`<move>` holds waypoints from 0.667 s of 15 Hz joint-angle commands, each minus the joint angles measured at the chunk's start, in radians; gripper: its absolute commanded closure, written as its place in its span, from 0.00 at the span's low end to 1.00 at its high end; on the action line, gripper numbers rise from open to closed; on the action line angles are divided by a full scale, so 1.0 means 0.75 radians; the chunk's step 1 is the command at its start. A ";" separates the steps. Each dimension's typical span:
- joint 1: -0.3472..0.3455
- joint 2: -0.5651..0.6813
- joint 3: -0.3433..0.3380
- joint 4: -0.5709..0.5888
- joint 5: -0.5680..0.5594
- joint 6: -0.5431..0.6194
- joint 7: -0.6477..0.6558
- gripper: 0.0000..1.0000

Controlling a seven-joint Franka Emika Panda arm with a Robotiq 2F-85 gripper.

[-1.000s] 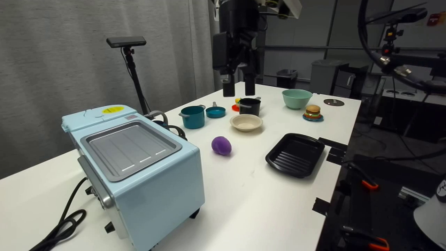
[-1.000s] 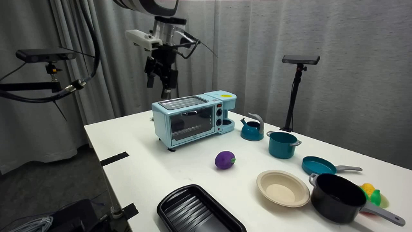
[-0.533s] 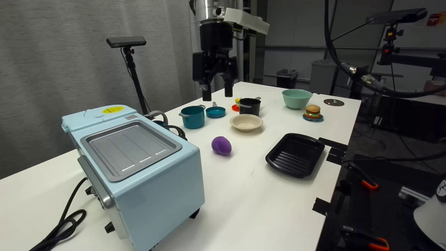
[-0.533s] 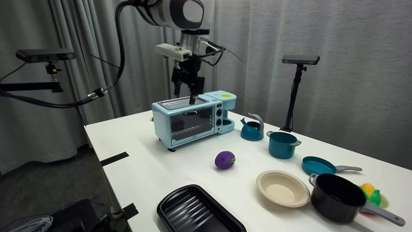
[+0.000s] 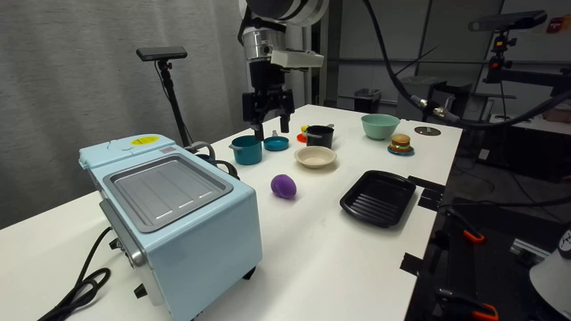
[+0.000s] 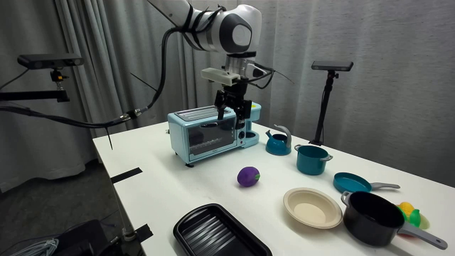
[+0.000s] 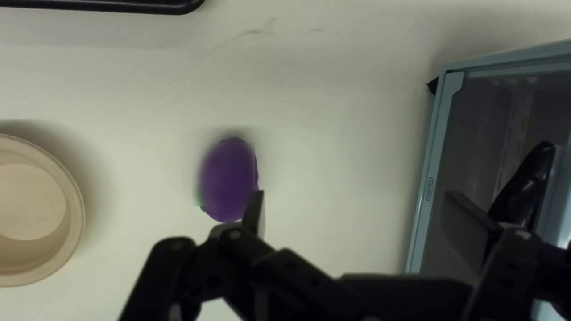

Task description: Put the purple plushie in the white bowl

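Purple plushie [image 6: 248, 176], open table [image 6: 272, 193] between it and rimmed white bowl [image 6: 311, 212], end effector [image 5: 271, 132] spread

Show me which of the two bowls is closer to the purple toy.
The shallow cream-white bowl, next to the black pot, is closer to the purple plushie. The mint-green bowl is deeper and stands farther off, by the toy burger.

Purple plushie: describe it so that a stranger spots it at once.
Find the light blue toaster oven on the white table, then look toward the shallow cream-white bowl. Between the two lies the purple plushie. Rounded, with a green patch at one end, it is the only purple thing there.
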 commanded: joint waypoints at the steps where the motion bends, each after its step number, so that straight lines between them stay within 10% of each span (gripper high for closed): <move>1: -0.019 0.135 -0.014 0.139 -0.043 -0.023 -0.018 0.00; 10: -0.020 0.259 -0.034 0.199 -0.088 -0.003 0.001 0.00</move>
